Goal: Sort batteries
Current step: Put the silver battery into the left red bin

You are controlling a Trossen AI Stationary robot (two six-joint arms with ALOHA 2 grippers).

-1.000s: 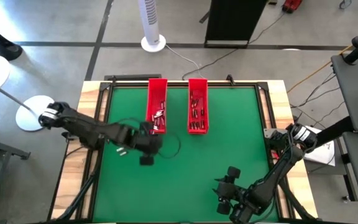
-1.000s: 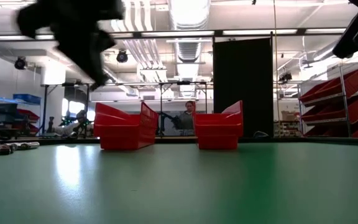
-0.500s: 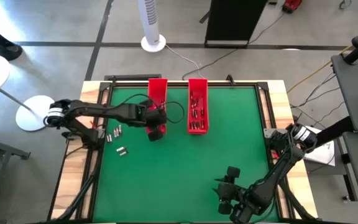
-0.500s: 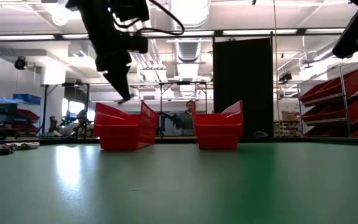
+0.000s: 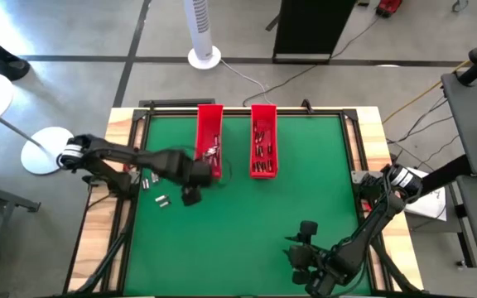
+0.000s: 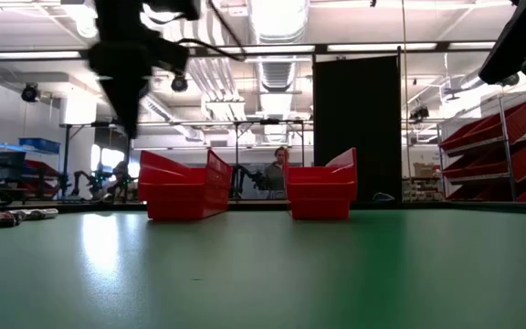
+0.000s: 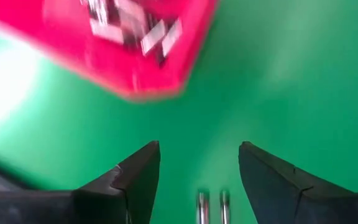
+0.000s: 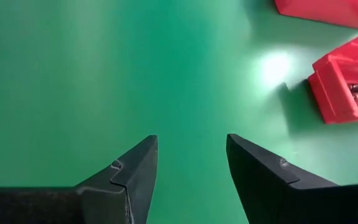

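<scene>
While both red trays (image 5: pixel 209 136) hold batteries (image 5: pixel 262 153), others lie loose.

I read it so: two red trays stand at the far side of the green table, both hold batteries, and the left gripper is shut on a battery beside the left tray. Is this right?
Not quite. The left wrist view shows the left gripper open and empty. The rest holds: in the high view the left tray and right tray both hold batteries, and that gripper is beside the left tray.

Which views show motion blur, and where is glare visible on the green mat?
High view: the left arm is smeared. Low view: the same arm is a blurred dark shape. Left wrist view: the red tray and batteries are streaked. Right wrist view: sharp, with a bright glare spot on the mat.
</scene>
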